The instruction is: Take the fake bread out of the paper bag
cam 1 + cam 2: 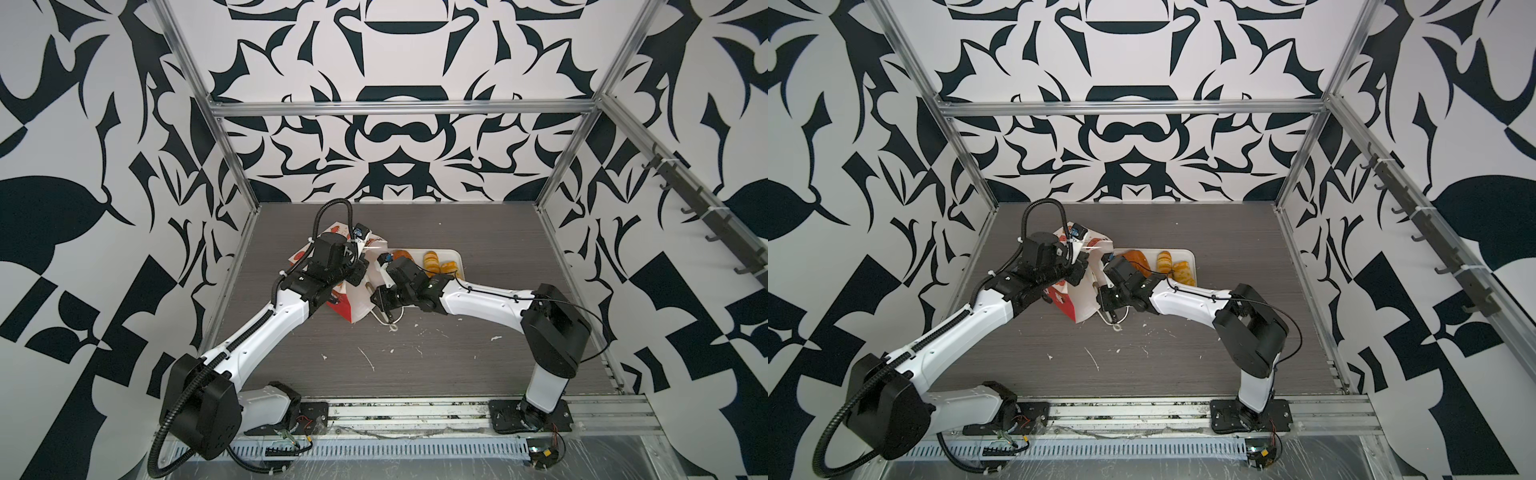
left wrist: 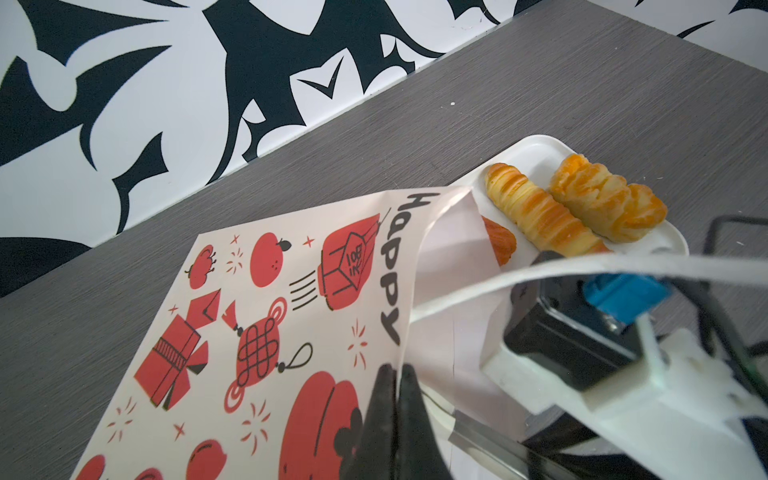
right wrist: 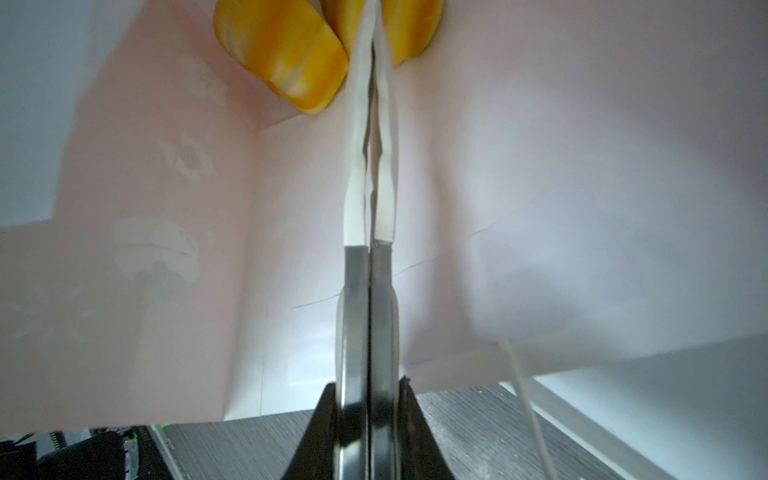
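Working tongs [image 3: 370, 270] inside the paper bag [image 2: 266, 316]
My left pincer [image 2: 397, 370] is clamping the bag's rim, left of the worktop's [image 1: 415, 357] middle, beside the white tray [image 2: 536, 147]; my right pincer [image 3: 369, 395] is squeezing the tongs together, tips reaching fake bread [image 3: 282, 54] inside.

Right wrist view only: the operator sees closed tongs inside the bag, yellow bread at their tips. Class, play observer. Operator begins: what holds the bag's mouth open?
Observer: The left gripper, shut on the upper edge of the paper bag, holds it up.
Operator: My tongs are in; how many pieces are out?
Observer: Three lie on the white tray: a twisted stick, a lumpy loaf and an orange-brown piece half hidden by the bag.
Operator: Where is that tray?
Observer: Right of the bag in both top views, beside its mouth.
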Controlling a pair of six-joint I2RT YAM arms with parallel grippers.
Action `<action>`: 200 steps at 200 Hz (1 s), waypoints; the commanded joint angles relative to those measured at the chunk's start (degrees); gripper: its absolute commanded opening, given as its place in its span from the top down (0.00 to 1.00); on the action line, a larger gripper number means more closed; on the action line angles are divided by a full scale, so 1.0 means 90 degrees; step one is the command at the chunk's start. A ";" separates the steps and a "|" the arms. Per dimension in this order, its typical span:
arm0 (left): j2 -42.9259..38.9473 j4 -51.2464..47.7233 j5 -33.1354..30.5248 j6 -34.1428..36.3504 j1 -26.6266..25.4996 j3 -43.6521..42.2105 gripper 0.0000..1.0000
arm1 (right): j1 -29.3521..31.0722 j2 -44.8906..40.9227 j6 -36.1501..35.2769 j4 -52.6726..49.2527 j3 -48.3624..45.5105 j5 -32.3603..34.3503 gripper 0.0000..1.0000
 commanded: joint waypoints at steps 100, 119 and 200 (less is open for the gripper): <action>-0.0060 -0.0231 0.0240 0.0090 -0.0009 0.0172 1.00 | 0.0019 0.0224 -0.3401 -0.0465 0.0838 0.1437 0.56; -0.0019 -0.0241 0.0301 0.0082 -0.0007 0.0184 1.00 | 0.0060 0.0170 -0.3577 -0.0348 0.0812 0.1422 0.55; 0.0066 -0.0202 0.0499 0.0012 -0.0004 0.0247 1.00 | 0.0141 0.0470 -0.4086 -0.0279 0.1190 0.2016 0.50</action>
